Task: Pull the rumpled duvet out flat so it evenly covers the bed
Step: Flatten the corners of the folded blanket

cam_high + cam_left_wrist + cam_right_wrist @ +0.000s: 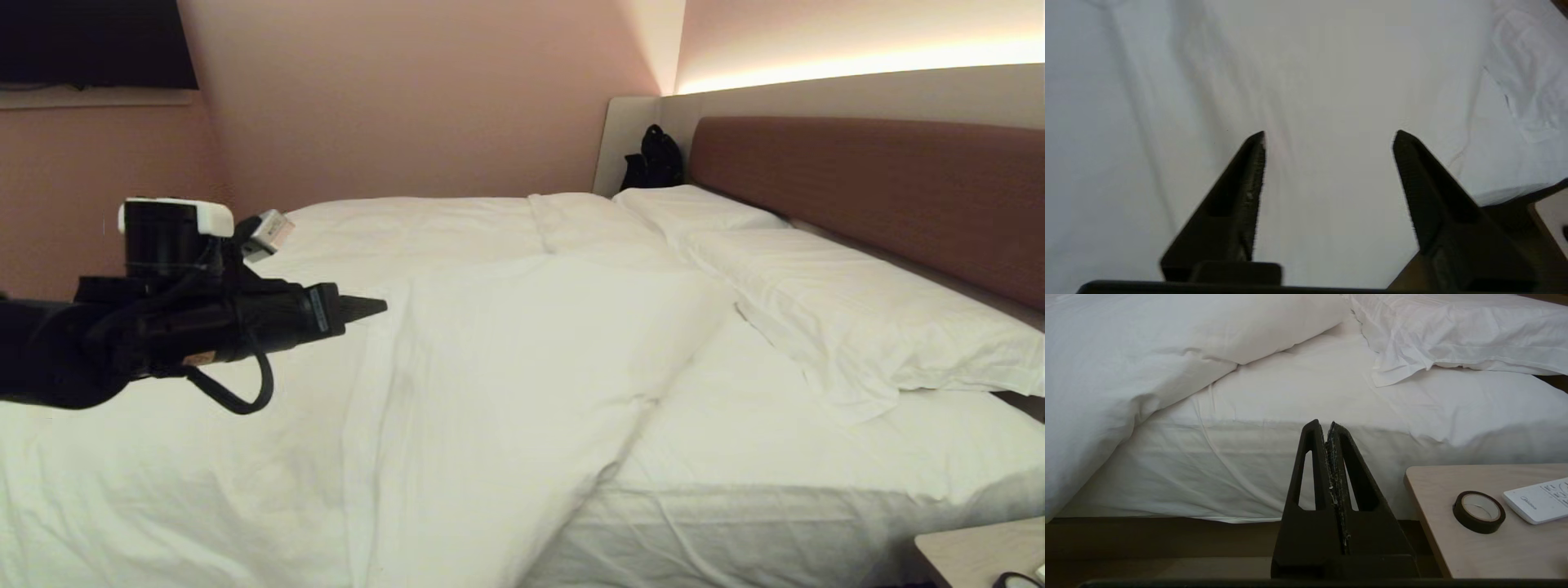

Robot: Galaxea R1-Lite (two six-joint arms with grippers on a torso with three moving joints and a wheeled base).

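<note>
The left end effector (371,308) hovers above the rumpled duvet (490,367) on the bed (775,490), fingers apart and empty; the right end effector (1327,426) is closed, empty, beside the counter (1474,551).

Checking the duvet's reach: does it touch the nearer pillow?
Touching. In the right wrist view, the duvet edge meets the nearer pillow at the top, with bare sheet only below.

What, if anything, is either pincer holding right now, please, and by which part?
Nothing is held. The left pincer is open above the duvet, with no fabric between its fingers; the right pincer is shut and empty.
</note>
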